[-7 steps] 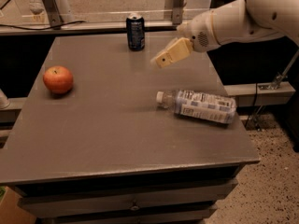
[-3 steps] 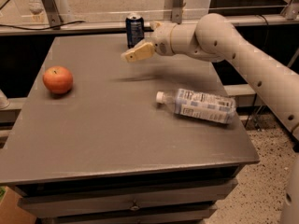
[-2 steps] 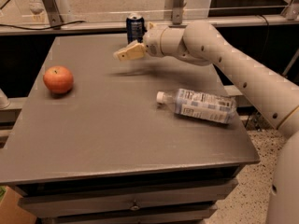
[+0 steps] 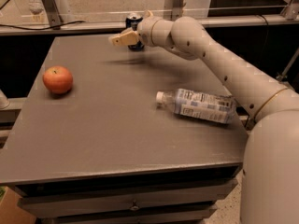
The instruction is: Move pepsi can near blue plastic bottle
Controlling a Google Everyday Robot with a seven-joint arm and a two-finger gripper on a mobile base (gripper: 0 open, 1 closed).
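Observation:
The pepsi can (image 4: 134, 21) is dark blue with a silver top and stands upright at the far edge of the grey table (image 4: 103, 125). My gripper (image 4: 120, 38) is just in front of the can and hides its middle part; its beige tip points to the left. The blue plastic bottle (image 4: 201, 105) is clear, with a white cap and a pale blue-and-white label. It lies on its side at the right of the table, cap to the left, well apart from the can. My white arm reaches in from the right, above the bottle.
A red apple (image 4: 58, 80) sits near the table's left edge. A metal rail and posts (image 4: 51, 6) run behind the far edge. The table's right edge is just past the bottle, and drawers (image 4: 133, 204) lie below the front edge.
My gripper has swung left along the far edge, from right of the can to in front of it. The can, bottle and apple have not moved.

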